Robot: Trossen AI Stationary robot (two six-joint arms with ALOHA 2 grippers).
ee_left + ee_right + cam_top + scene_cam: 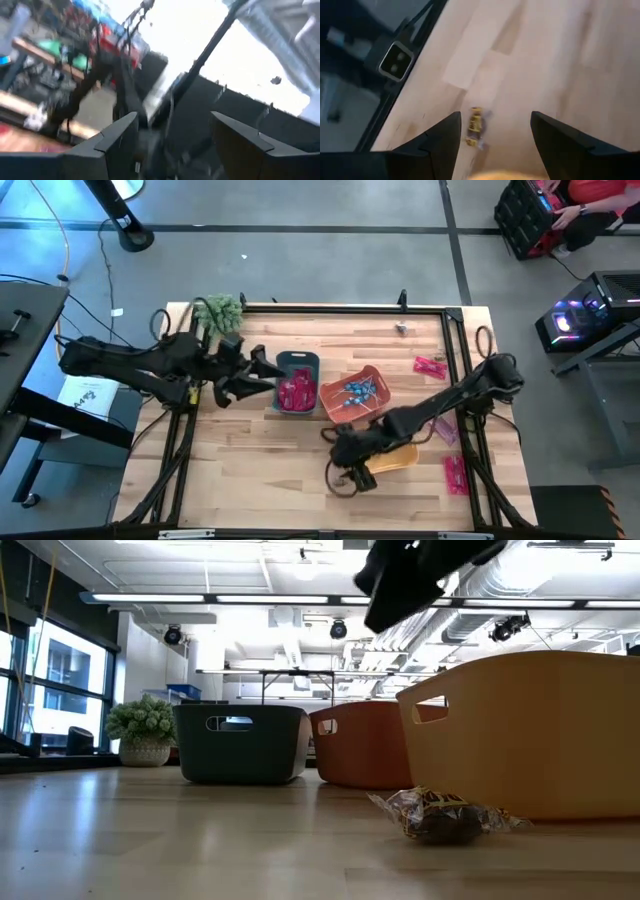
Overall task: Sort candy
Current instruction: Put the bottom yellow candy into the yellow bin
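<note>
Right gripper (492, 145), jaws wide and empty, is hovering over a brown candy (475, 126) near the table's front edge; it should descend squarely before closing.

Bins (297, 362): three. Loose pink packets (430, 365): three.

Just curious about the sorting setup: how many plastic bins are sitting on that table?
3, side by side near the table's middle: a grey-blue bin holding pink-red packets, an orange bin holding blue lollipops, and a yellow bin mostly hidden under the right arm.
</note>
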